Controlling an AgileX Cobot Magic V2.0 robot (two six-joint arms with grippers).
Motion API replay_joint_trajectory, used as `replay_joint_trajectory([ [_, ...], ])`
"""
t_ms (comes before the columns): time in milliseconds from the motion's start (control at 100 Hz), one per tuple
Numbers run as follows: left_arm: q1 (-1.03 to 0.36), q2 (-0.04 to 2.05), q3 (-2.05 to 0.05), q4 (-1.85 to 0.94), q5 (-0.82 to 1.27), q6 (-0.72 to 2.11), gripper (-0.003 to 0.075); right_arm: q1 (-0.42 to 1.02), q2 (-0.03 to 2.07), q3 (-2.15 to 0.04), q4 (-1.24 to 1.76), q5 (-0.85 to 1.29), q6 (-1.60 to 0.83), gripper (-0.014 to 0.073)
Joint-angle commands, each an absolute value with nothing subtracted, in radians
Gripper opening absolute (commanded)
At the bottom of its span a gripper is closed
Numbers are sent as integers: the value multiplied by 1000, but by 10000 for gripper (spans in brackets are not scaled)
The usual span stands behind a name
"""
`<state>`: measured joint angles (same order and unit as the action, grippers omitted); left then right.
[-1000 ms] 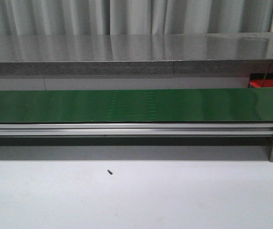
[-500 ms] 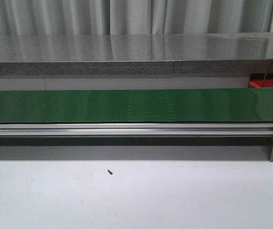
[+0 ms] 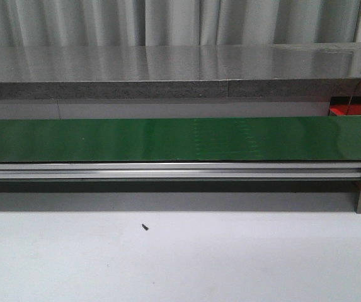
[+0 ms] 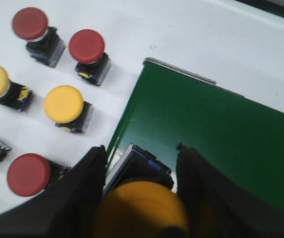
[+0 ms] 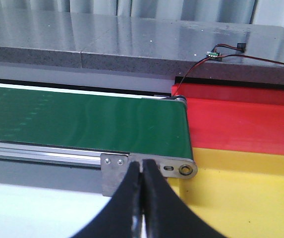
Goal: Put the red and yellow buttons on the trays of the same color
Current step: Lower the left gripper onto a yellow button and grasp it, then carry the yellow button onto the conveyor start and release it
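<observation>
Smooth green belt [image 4: 216, 134] beneath left gripper [image 4: 141, 186] clamping domed yellow button [image 4: 142, 210].

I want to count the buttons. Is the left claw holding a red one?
No, the left claw is shut on a round yellow push button over the green conveyor belt.

Front camera faces the green belt [image 3: 180, 139] level; both wrist cameras share it.
</observation>
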<state>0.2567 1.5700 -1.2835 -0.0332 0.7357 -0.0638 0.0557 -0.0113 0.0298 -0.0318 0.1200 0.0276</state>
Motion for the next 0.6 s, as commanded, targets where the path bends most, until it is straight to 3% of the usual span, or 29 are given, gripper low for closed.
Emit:
replay_joint_trajectory([
  [0,225,1562,-1329,-44,666,-59,187,50,-24,11,-40,35,28,-69],
  [590,159,1746,-1433,-116,740,-59,191,50,-24,11,-40,35,28,-69],
])
